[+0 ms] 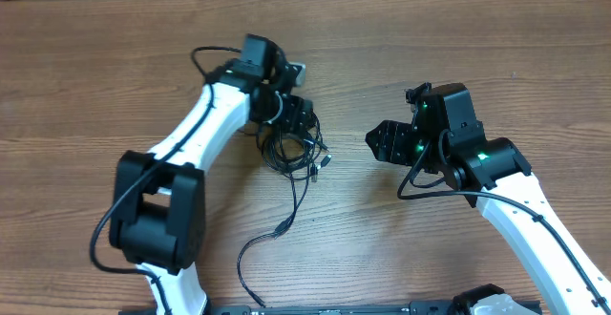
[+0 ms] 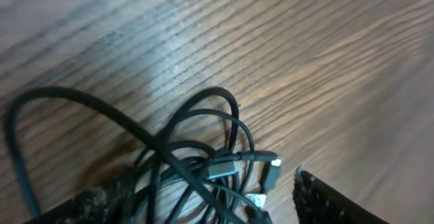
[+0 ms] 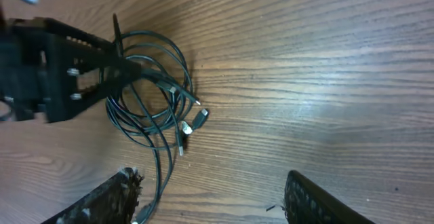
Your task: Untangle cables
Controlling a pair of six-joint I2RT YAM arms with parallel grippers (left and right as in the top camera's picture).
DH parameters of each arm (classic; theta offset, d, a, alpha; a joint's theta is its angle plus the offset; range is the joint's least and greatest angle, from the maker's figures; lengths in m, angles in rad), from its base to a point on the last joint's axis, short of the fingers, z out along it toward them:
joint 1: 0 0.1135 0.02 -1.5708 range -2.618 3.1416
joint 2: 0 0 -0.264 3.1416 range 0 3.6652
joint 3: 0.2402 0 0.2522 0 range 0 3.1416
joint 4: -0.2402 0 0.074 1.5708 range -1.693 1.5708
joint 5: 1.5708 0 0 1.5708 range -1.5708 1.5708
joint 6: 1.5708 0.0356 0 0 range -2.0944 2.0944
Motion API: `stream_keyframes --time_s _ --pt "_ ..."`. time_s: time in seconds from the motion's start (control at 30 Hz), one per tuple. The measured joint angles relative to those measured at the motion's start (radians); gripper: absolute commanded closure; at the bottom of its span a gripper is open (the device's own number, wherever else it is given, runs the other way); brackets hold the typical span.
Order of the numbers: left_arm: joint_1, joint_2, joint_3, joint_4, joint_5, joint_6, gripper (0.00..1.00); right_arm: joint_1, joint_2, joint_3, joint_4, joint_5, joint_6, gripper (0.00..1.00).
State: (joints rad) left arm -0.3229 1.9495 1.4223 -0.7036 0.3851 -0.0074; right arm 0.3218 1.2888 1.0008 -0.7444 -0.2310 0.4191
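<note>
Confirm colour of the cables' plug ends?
Silvery plug ends on black cables; best seen in the left wrist view.

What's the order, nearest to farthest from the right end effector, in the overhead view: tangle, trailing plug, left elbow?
From the right end effector:
1. tangle, just to its left
2. trailing plug, lower left
3. left elbow, far left
</note>
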Motion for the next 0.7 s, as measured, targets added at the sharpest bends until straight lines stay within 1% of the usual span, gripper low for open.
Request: stream_keyframes --time_s 0.03,0.07,0.1,0.13,0.2,0.23,0.4,0.47,0.53,0.6,0.7 --pt "-0.013 0.007 0.0 0.001 -0.024 -0.001 0.4 0.0 0.0 0.0 -0.003 0.0 0.0 0.33" --pt "-0.027 0.013 0.0 0.002 -0.047 -0.003 0.52 0.0 0.0 0.0 -0.007 0.0 0.0 0.33" --pt "-0.035 0.016 0.0 0.002 -0.059 0.001 0.62 0.0 0.0 0.0 -0.009 0.0 0.0 0.33" --pt "-0.046 0.018 0.0 0.002 -0.074 -0.001 0.74 0.0 0.0 0.0 -0.008 0.001 0.0 0.33" --pt "-0.06 0.018 0.002 0.002 -0.089 0.0 0.93 0.0 0.0 0.0 -0.008 0.002 0.0 0.33" --pt "-0.064 0.018 0.006 -0.002 -0.094 -0.002 0.96 0.0 0.0 0.0 -0.009 0.002 0.0 0.32" --pt "-0.068 0.011 0.064 -0.073 -0.077 -0.019 0.96 0.0 0.0 0.0 -0.01 0.003 -0.001 0.32" --pt "-0.067 -0.008 0.106 -0.118 -0.042 -0.019 0.96 0.0 0.0 0.0 -0.009 0.003 -0.001 0.32" --pt "-0.066 -0.042 0.162 -0.153 0.008 -0.019 0.96 0.0 0.0 0.0 -0.008 0.003 0.0 0.29" --pt "-0.066 -0.088 0.211 -0.173 0.055 -0.019 0.96 0.0 0.0 0.0 0.002 0.003 0.0 0.27" --pt "-0.066 -0.165 0.264 -0.187 0.108 -0.019 0.96 0.0 0.0 0.0 0.024 0.002 -0.003 0.26"
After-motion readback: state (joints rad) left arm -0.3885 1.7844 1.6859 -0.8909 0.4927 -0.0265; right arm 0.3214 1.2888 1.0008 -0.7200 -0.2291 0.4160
